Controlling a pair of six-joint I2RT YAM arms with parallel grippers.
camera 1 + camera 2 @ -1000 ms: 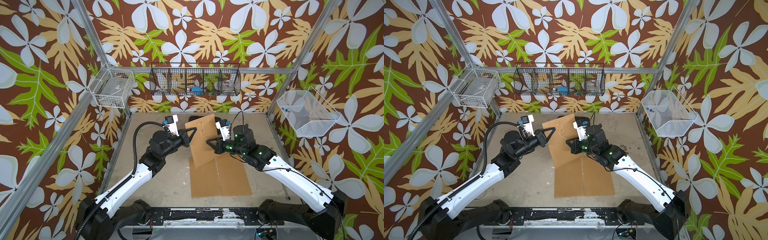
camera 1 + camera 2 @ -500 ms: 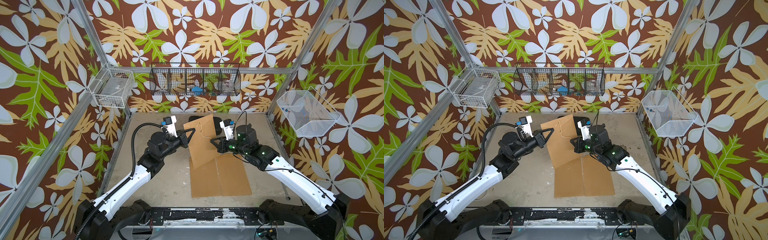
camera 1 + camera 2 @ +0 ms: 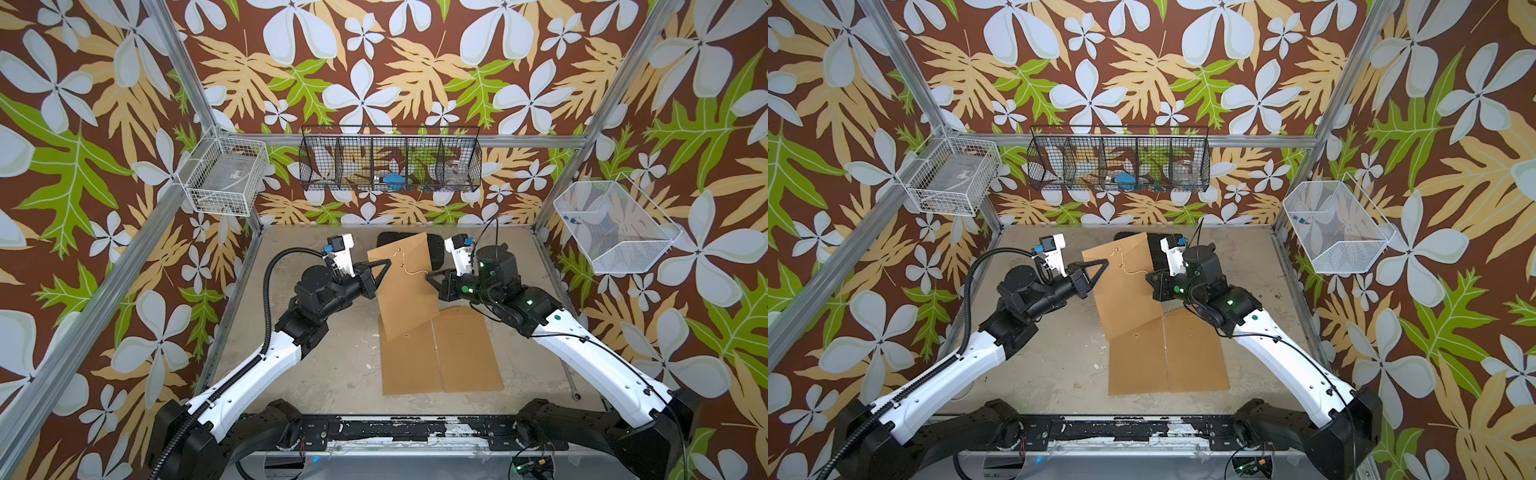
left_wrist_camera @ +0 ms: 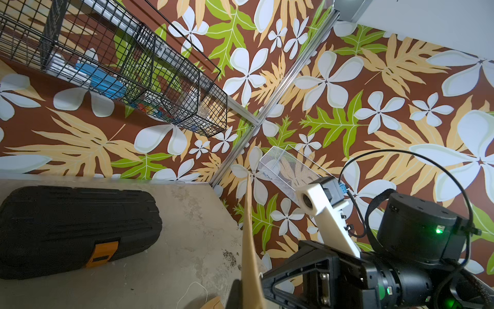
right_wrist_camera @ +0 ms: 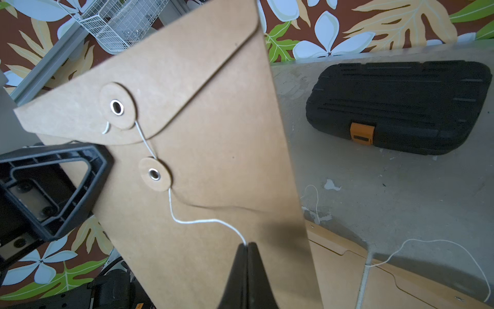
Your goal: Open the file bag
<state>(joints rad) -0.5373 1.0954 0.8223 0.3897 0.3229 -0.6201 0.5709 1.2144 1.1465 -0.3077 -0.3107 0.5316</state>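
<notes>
- My right gripper is clamped tight on the loose end of the white string, jaws pressed together with just the cord between them
- My left gripper is closed as well, pinching the left edge of the file bag; on my left wrist cam that edge shows side-on and runs straight into my jaws
- So the file bag is up off the table, held between my two arms and tilted, with its lower end over two more brown bags that lie flat
- The flap is down against the bag, not opened yet
- The string comes off the upper disc on the flap, tucks under the rim of the lower disc, then curves slack to my right jaws
- Behind the bag there's a black tool case with an orange latch, sitting on the table and not touching the bag
- Further back, a black wire basket hangs on the flowery wall
</notes>
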